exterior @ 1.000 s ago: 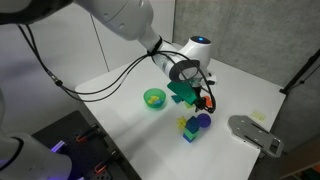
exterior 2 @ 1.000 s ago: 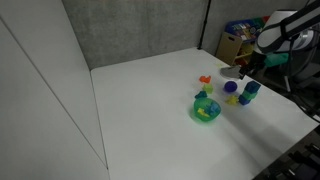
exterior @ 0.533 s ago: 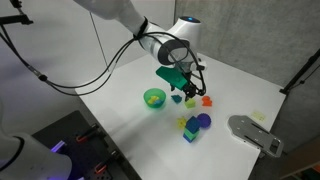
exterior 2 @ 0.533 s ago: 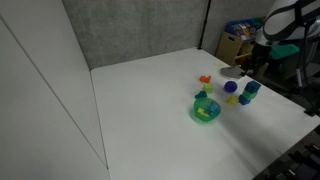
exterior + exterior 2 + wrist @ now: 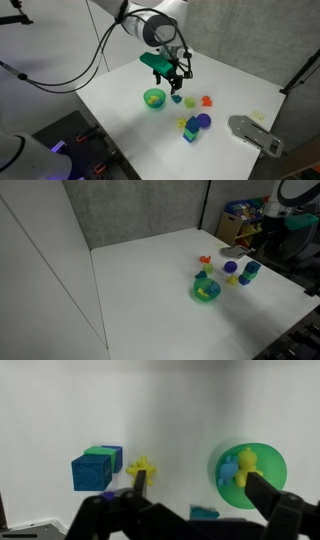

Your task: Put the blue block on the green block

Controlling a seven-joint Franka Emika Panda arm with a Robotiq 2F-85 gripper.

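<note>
We are hovering gripper (image 5: 197,488) above surface (image 5: 60,400), fingers spread wide, holding nothing. We are seeing blue block (image 5: 91,473) resting on surface, well right of bowl (image 5: 262,448), green block (image 5: 98,452) on top of it.

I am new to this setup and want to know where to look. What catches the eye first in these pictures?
The eye falls first on the robot arm, whose pincer hangs open and empty above the white table. Next comes the bright green bowl near the middle of the table, with small yellow and blue toys inside. In the wrist view, the blue block sits off to the bowl's side, touching the green block.
</note>
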